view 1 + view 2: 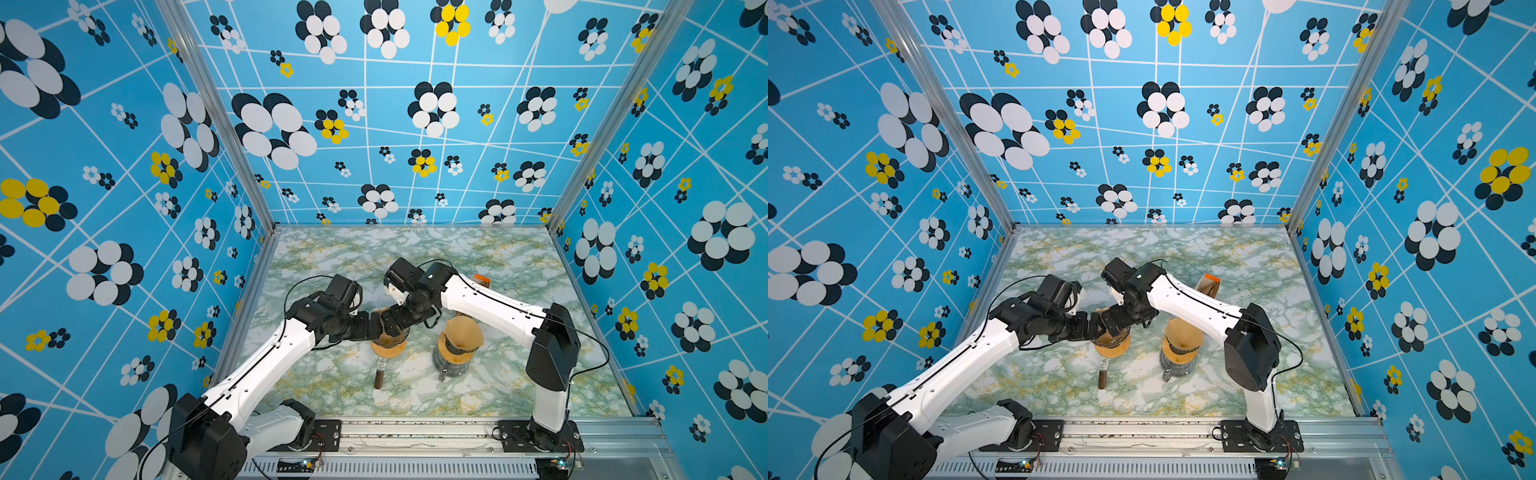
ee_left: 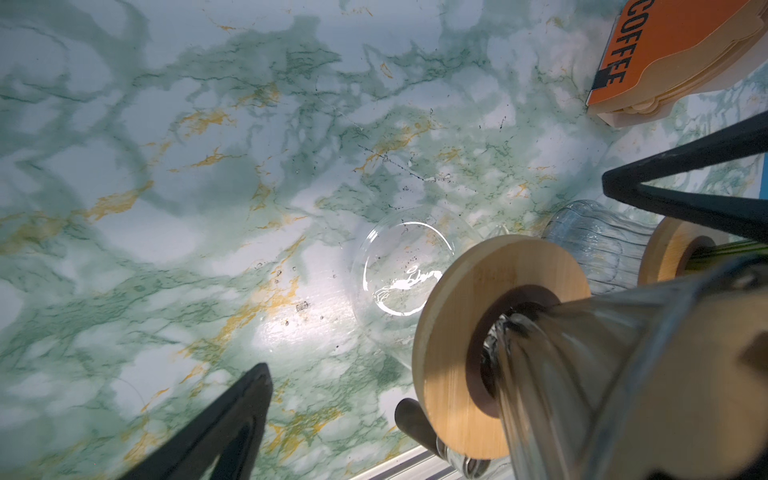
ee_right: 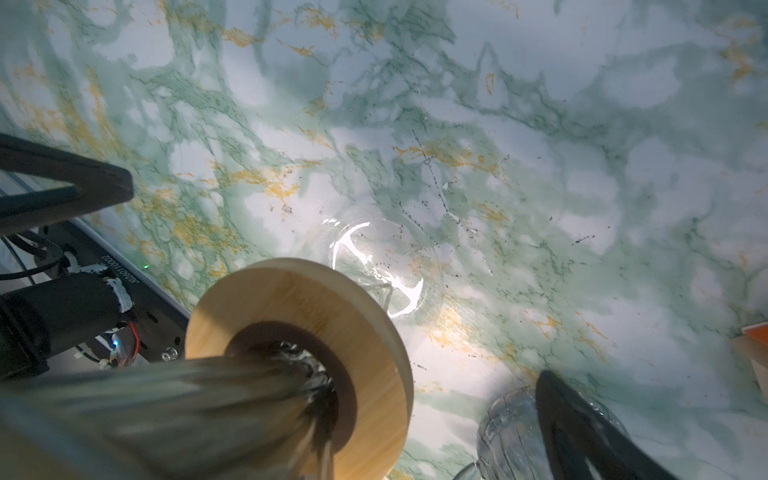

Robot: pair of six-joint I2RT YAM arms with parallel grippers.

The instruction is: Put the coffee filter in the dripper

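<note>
Two drippers stand side by side near the middle of the marbled table (image 1: 498, 257), close together but apart. The dripper (image 1: 388, 345) I'm working on is the left-hand one in both top views. Its mouth is hidden there, because both wrists meet right over it. The left gripper (image 2: 434, 276) has its fingers spread wide, and so does the right gripper (image 3: 336, 282). Each straddles the glass cone, and I can't tell whether any finger touches it.

The coffee filter (image 2: 681, 407) sits inside that cone, showing tan through the ribbed glass. Below the cone is a wooden collar (image 2: 461, 332), and under that a clear glass vessel (image 2: 399, 266) stands on the table. A dark handle (image 1: 379, 377) points towards my side.

The second dripper (image 1: 459, 338) already holds its own brown paper (image 1: 463, 328), standing up above the rim. An orange filter pack (image 2: 665, 54) marked COFFEE lies further back, partly hidden behind the right forearm in both top views.
</note>
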